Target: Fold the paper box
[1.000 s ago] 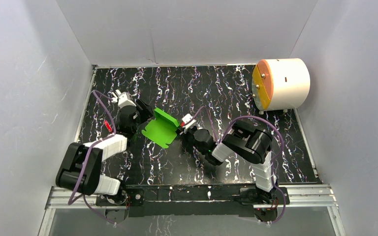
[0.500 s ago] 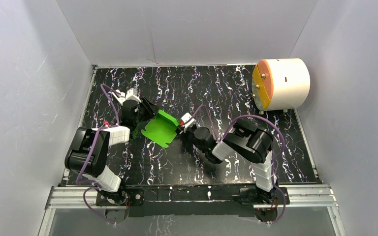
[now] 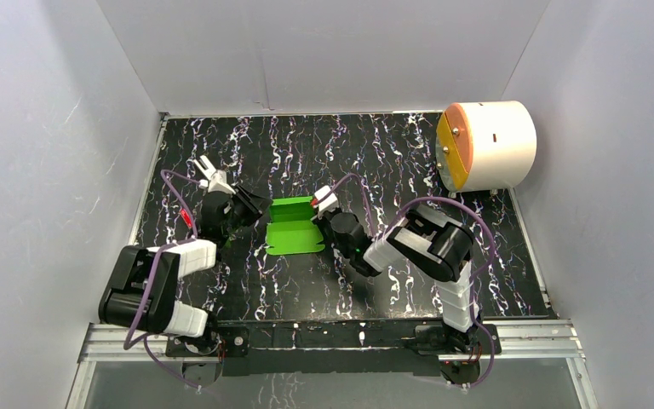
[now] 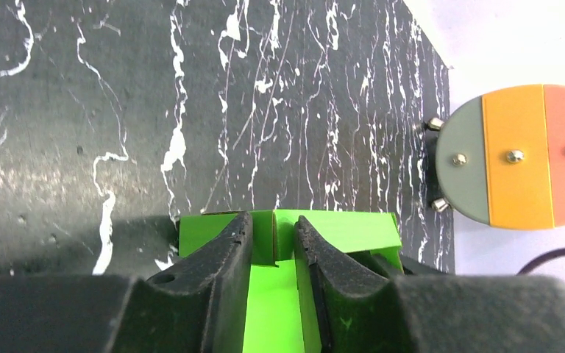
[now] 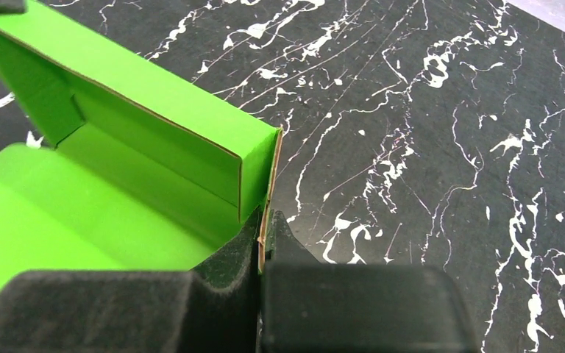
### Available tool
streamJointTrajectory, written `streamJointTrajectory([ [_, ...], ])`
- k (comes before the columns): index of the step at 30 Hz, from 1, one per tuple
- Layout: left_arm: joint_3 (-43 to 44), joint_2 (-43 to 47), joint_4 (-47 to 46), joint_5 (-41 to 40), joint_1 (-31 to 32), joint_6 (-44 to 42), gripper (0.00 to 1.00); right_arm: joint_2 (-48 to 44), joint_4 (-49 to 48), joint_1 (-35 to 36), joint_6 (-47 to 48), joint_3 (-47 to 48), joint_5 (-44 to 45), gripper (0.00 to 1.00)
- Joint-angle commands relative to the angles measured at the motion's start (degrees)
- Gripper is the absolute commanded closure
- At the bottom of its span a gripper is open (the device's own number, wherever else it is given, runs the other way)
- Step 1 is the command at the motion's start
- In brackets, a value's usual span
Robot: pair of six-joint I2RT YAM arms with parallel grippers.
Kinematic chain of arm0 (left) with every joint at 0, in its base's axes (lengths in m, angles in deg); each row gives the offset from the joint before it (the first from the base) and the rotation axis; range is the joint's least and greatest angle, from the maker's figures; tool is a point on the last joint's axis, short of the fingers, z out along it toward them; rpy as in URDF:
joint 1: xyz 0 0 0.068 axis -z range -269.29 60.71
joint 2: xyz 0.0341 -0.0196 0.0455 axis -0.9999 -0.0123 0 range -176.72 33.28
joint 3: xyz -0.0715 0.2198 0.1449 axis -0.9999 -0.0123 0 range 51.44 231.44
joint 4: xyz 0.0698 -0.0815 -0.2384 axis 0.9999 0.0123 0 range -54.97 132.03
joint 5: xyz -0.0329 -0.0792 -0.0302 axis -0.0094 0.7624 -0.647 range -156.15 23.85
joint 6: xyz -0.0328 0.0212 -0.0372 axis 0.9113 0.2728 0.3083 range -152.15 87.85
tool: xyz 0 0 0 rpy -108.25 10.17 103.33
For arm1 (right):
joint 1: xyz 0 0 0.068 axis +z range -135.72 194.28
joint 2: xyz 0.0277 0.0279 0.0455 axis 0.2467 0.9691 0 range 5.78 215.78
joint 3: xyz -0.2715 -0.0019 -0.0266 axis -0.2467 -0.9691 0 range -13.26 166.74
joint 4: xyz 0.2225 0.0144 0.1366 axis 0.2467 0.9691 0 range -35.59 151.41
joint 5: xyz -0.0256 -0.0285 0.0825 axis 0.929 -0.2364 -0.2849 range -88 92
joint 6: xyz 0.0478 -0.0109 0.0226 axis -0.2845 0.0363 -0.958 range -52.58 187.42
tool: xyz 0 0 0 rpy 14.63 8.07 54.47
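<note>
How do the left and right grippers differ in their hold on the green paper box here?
The right gripper has its jaws pinched shut on a thin card edge of the paper box; the left gripper has its jaws apart, with green card showing in the gap. The right gripper is at the box's right end, the left gripper at its left end. Both work on the same box.

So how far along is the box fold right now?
Partway. Done: the paper box has its far wall creased upright off the base. In hand: the right gripper pinches the card edge at the box's right end; the left gripper, jaws apart, straddles the left end. Left: the box is open on top, not yet closed.
</note>
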Motion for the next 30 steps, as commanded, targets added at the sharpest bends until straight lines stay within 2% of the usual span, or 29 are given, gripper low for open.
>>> streamJointTrajectory([
  [1, -1.97, 4.75, 0.66, 7.10, 2.58, 3.70, 0.75, -0.61, 3.50, 0.48, 0.35, 2.50, -0.32, 1.00],
  [10, -7.37, 12.21, 6.58, 7.24, 5.86, 4.77, 0.75, 0.68, 0.26, 0.48, 2.56, 0.48, -6.16, 0.99],
  [15, -7.25, 19.03, 16.22, 1.86, 6.03, 0.85, 0.67, 1.50, -3.32, 0.39, 5.16, -1.89, -9.25, 1.00],
  [21, -7.60, 24.50, 20.92, -6.68, 6.04, -1.43, 0.53, 3.03, -4.94, 0.10, 6.91, -2.61, -15.25, 1.00],
  [30, -10.83, 28.97, 13.17, -19.84, 6.03, -3.99, 0.43, 3.78, -6.46, -0.33, 7.75, -3.52, -19.03, 1.00],
])
